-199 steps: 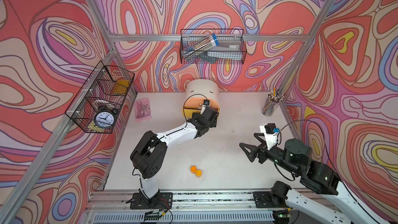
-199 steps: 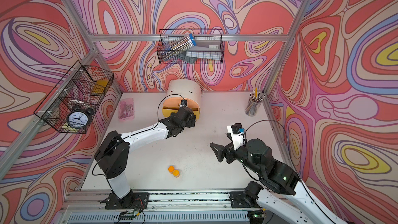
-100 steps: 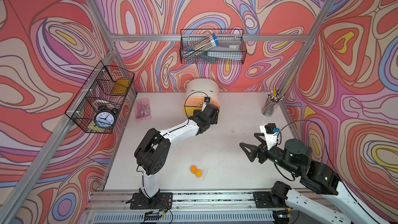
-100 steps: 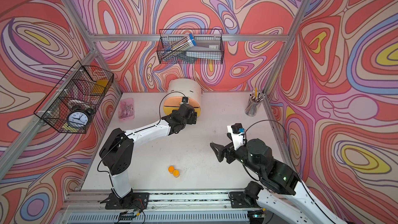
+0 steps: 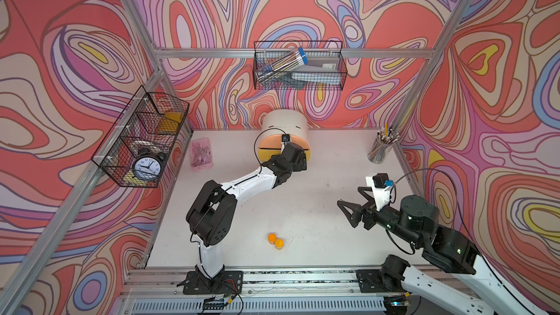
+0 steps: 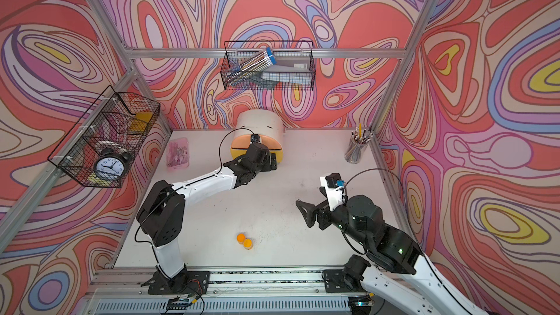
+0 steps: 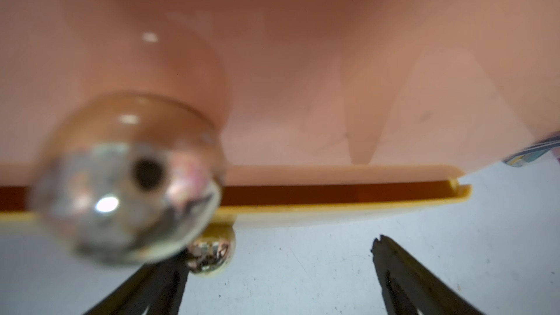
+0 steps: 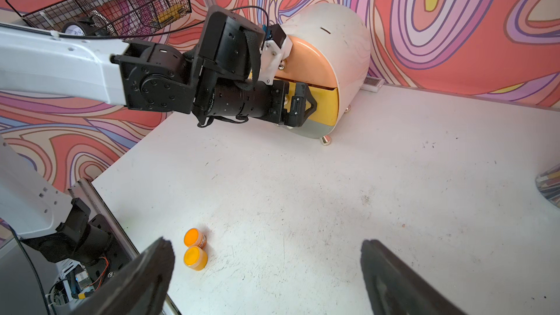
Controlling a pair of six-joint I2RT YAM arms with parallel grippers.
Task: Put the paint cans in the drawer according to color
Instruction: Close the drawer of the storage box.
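Left jaws gape at the drawer (image 5: 285, 127); paint cans (image 5: 279, 243) outside.

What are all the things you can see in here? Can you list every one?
paint cans: two, orange tops, side by side near the table's front edge
drawer cabinet: one, cream drum with peach, yellow and grey-green fronts, back middle of the table
pencil cup: one, clear, full of pencils, back right corner
pouch: one, pink, back left of the table
back-wall basket: one, black wire, hung above the cabinet
pencil tube: one, clear with a blue cap, in the back-wall basket
left-wall basket: one, black wire
alarm clock: one, black with a white face, in the left-wall basket
table: one, white
left gripper: black, open, at the cabinet's front
right gripper: black, open, empty, above the table's right side
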